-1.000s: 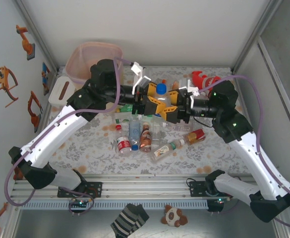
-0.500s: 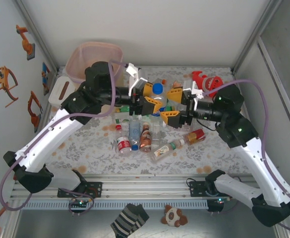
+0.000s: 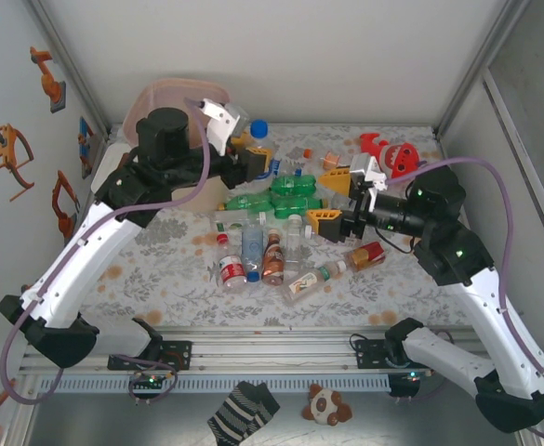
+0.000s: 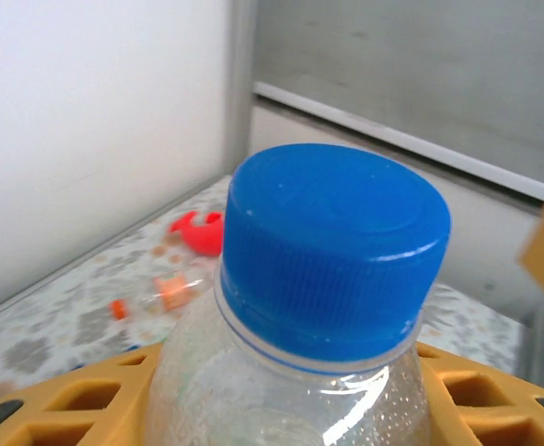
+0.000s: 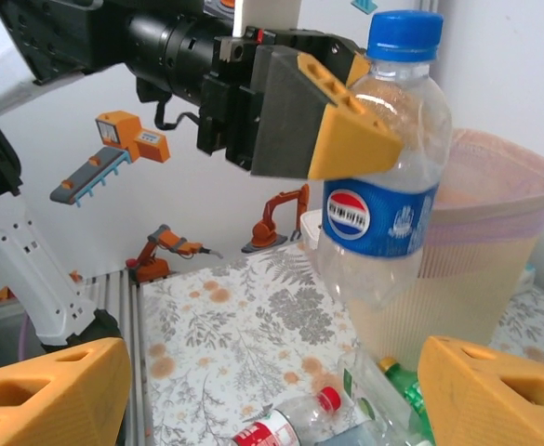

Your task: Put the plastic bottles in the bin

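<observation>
Your left gripper (image 3: 253, 160) grips a clear blue-capped bottle (image 3: 256, 137) upright at about 11 o'clock on the desk (image 3: 392, 283), reading the overhead view as a clock face with 12 at the far wall. The jaws are closed on the bottle's shoulder just below the cap. In the left wrist view the blue cap (image 4: 332, 246) stands tall between the yellow fingers (image 4: 58, 404).

The held bottle sits just off the 3 o'clock side of the bin (image 3: 174, 98), the pale pink wastebasket in the far left corner. From the right wrist view you see the bottle's blue label (image 5: 378, 218) in front of the bin's translucent wall (image 5: 495, 251). The cap shows above the rim line.

Your right gripper (image 3: 332, 200) hangs at about 2 o'clock from the desk's centre. Its jaws are spread wide with nothing between them. Its yellow fingers (image 5: 48, 395) sit at the two bottom corners of its own wrist view, pointing toward the left gripper and the bin.

The other plastic bottles lie on the patterned desk. Three green bottles (image 3: 285, 190) lie at the centre, just beside the right gripper's 9 o'clock side. A cluster of clear and brown bottles (image 3: 253, 255) lies at 6 o'clock from them. A red-labelled bottle (image 3: 366, 254) lies at about 4 o'clock.

A red plush toy (image 3: 390, 153) rests at 1 o'clock. A small white box (image 3: 113, 172) stands just beside the bin at its 7 o'clock side.
</observation>
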`<action>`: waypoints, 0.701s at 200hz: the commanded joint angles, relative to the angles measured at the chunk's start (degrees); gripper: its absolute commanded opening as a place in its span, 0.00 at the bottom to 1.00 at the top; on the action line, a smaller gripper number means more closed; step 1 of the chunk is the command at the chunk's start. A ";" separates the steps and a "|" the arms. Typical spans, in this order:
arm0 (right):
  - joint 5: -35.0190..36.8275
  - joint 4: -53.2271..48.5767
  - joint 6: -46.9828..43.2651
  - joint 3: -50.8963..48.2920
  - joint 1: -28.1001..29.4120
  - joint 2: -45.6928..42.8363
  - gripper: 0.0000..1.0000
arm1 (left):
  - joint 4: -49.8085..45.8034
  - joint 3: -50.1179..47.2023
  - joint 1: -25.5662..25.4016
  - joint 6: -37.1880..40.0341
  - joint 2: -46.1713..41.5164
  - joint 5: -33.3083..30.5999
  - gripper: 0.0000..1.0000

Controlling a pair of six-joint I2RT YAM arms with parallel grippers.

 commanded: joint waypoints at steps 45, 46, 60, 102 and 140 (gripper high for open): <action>3.10 -2.04 -1.14 0.94 0.41 -1.58 0.79 | -3.40 7.78 11.98 -4.21 2.47 -9.28 0.38; 3.13 -2.06 -1.21 0.97 0.41 -1.60 0.79 | -3.38 7.80 12.22 -4.25 2.55 -9.25 0.38; 3.57 -2.40 -1.27 0.91 0.41 -2.02 0.79 | -3.54 9.18 15.55 -5.60 4.29 -7.76 0.38; 4.37 -3.53 -1.32 1.14 0.41 -3.29 0.79 | -4.32 14.74 23.44 -8.92 12.54 -5.25 0.37; 5.73 -4.96 -1.45 0.95 0.41 -4.85 0.78 | -9.18 23.70 26.73 -10.24 22.41 -3.01 0.33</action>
